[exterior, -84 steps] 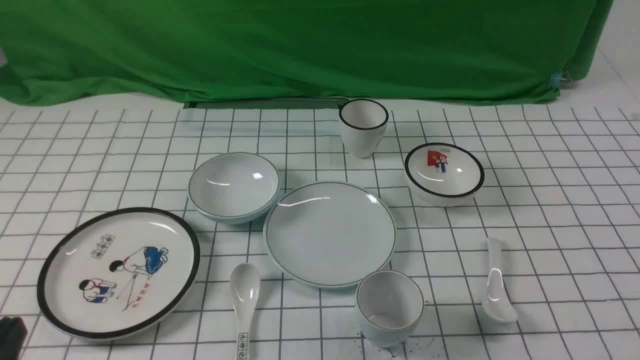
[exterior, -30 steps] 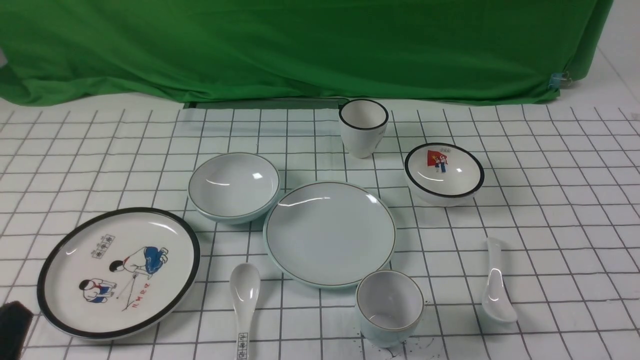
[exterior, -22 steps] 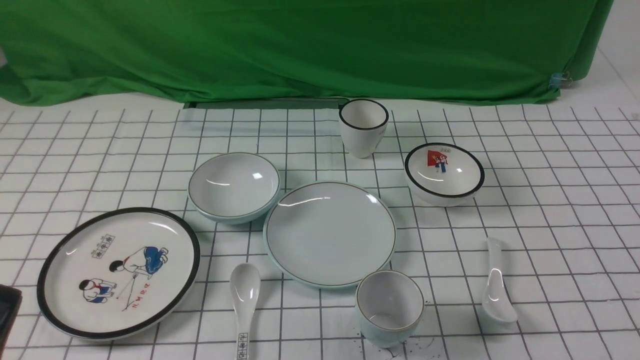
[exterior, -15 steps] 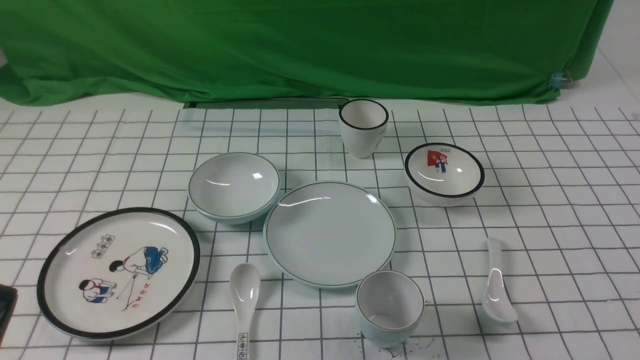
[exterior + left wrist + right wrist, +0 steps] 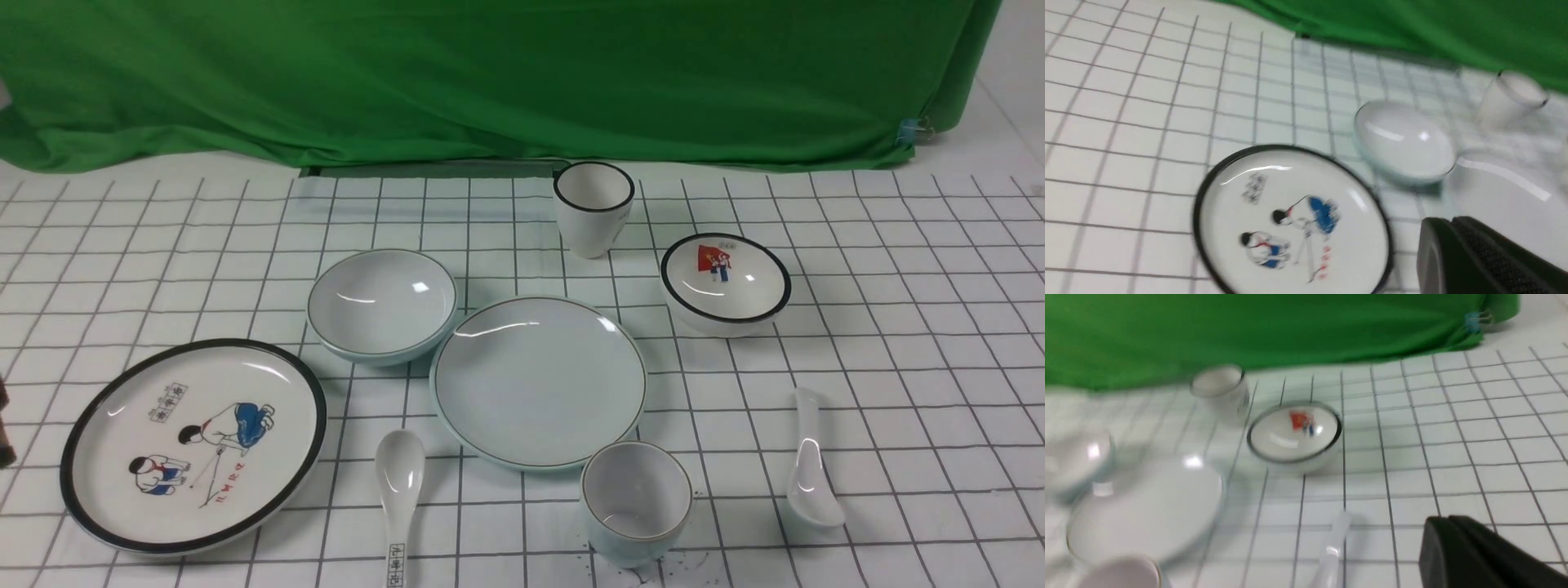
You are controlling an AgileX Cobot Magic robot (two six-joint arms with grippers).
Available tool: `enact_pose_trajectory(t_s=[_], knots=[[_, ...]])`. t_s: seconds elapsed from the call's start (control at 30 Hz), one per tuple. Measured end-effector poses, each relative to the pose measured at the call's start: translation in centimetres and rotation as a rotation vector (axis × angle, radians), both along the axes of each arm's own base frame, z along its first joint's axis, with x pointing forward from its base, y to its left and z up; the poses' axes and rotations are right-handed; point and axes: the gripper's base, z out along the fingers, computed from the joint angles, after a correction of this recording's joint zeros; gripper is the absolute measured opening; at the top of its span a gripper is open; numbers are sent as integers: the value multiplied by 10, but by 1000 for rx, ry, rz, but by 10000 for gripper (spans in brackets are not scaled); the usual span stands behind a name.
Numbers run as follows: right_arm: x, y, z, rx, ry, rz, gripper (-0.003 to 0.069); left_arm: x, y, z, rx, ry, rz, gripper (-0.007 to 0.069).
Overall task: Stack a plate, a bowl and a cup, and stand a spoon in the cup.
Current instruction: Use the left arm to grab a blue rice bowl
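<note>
At the centre of the gridded table [image 5: 922, 327] lies the plate [image 5: 539, 380], upright and bearing nothing. Just beyond its left side sits the bowl [image 5: 382, 304]; on the near side, the cup [image 5: 635, 498] stands close against the rim. Well to the right of the cup lies the spoon [image 5: 812, 482]. My left gripper [image 5: 1447, 222] and my right gripper [image 5: 1447, 520] both have their fingers together, and I see nothing held in either.

I judge the step in hand to be the approach to the bowl, the stack being unstarted. The next move requires that I part the left fingers, align them over the bowl's rim, grip the wall, lift, and lower the bowl onto the middle of the plate. Clearance from the cartoon plate [image 5: 194, 445] is advisable during the approach.
</note>
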Motion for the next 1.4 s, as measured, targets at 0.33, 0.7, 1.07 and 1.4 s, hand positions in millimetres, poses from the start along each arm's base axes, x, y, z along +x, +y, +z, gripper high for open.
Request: enact_pose_trajectory(t_s=[0.33, 0.7, 1.07, 1.4], knots=[[63, 23, 25, -381, 560, 282, 11, 94, 5, 36, 150, 411, -126, -27], [85, 68, 14, -483, 644, 496, 11, 192, -41, -40, 204, 677, -304, 219], [107, 81, 17, -484, 619, 506, 11, 289, -61, -64, 221, 630, -292, 491], [110, 82, 18, -476, 590, 500, 11, 351, -70, -137, 227, 718, -295, 407]])
